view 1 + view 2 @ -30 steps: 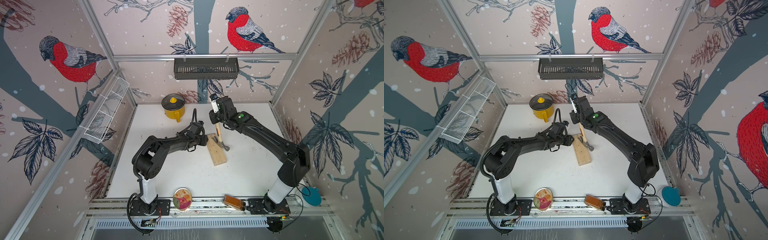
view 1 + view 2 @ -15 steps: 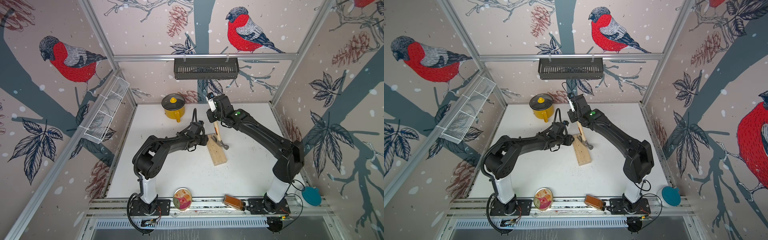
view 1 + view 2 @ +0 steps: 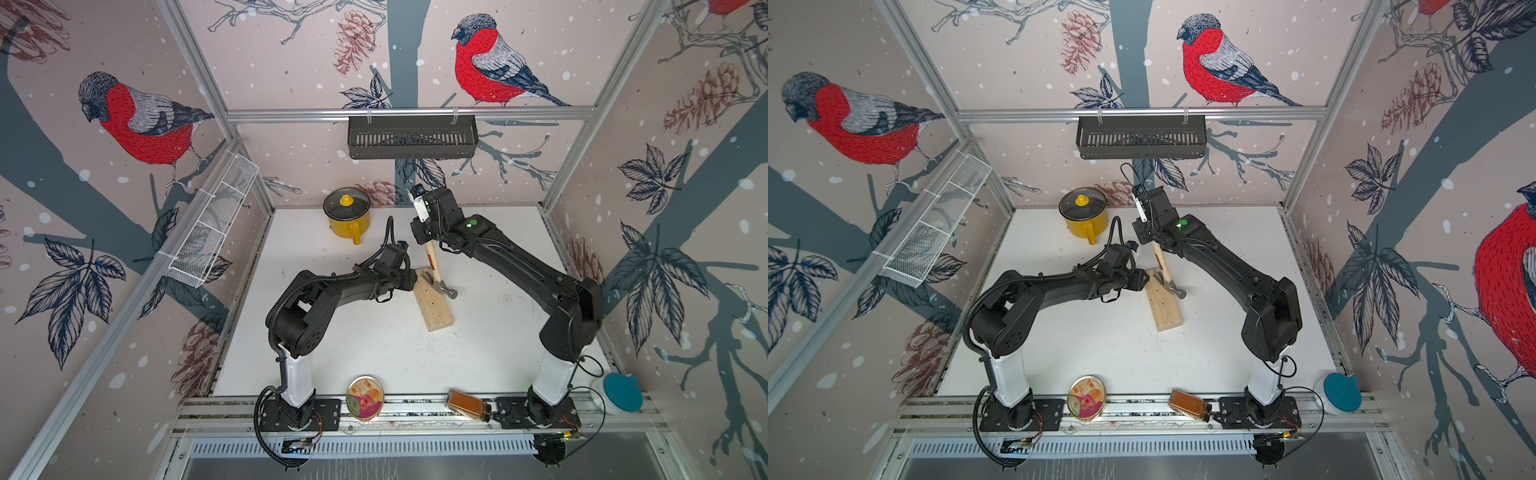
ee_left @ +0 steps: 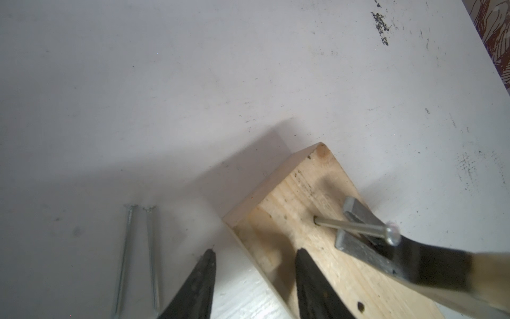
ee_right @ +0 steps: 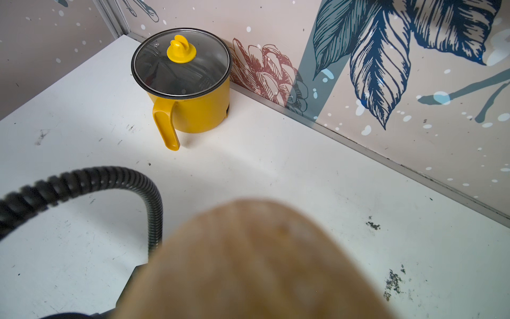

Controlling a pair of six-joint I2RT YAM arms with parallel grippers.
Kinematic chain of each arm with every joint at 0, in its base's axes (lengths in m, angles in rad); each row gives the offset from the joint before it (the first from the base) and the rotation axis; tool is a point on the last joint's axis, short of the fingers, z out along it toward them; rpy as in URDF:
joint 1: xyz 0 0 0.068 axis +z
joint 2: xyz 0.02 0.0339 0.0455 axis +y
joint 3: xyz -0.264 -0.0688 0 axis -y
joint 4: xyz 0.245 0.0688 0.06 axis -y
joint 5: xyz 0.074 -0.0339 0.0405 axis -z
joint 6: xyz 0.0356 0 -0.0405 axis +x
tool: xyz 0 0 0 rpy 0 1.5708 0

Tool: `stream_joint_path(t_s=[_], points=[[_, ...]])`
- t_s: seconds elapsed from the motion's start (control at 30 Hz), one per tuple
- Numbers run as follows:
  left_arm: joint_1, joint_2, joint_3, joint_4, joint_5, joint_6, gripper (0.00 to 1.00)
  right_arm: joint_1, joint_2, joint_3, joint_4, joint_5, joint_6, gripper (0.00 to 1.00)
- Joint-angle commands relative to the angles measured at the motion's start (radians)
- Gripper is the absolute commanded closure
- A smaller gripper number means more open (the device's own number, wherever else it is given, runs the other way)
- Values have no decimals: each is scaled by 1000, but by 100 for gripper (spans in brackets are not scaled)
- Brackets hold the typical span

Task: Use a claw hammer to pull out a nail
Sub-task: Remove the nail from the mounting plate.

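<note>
The claw hammer (image 3: 433,262) (image 3: 1161,262) leans steeply over the far end of a pale wooden block (image 3: 434,307) (image 3: 1165,309). My right gripper (image 3: 424,237) (image 3: 1148,232) is shut on the top of its wooden handle. That handle's blurred end (image 5: 248,262) hides the fingers in the right wrist view. The nail (image 4: 356,227) sticks up slanted from the block (image 4: 287,210) and passes through the split grey claw (image 4: 358,212). My left gripper (image 4: 255,256) (image 3: 410,277) stands open across the block's long edge, with one finger (image 4: 306,270) over the top face and the other finger (image 4: 207,270) over the table.
Two loose nails (image 4: 138,248) lie on the table beside the block. A yellow lidded pot (image 3: 347,214) (image 5: 187,82) stands at the back. On the front rail are a round tin (image 3: 365,397) and a brown jar (image 3: 467,409). A black basket (image 3: 411,137) hangs on the back wall.
My right gripper has moved a little back and left with the hammer handle, which now leans further left. The left arm has not moved.
</note>
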Motion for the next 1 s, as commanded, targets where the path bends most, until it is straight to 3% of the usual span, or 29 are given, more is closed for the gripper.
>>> stream_joint_path(t_s=[0.0, 0.37, 0.97], points=[[2, 8, 2, -39, -5, 0, 52, 3, 7, 28, 60, 0, -12, 100], [2, 8, 2, -41, -7, -2, 53, -5, 18, 34, 58, 36, -13, 100], [2, 11, 5, -45, -6, -3, 54, -18, -81, -117, 200, 41, -18, 100]])
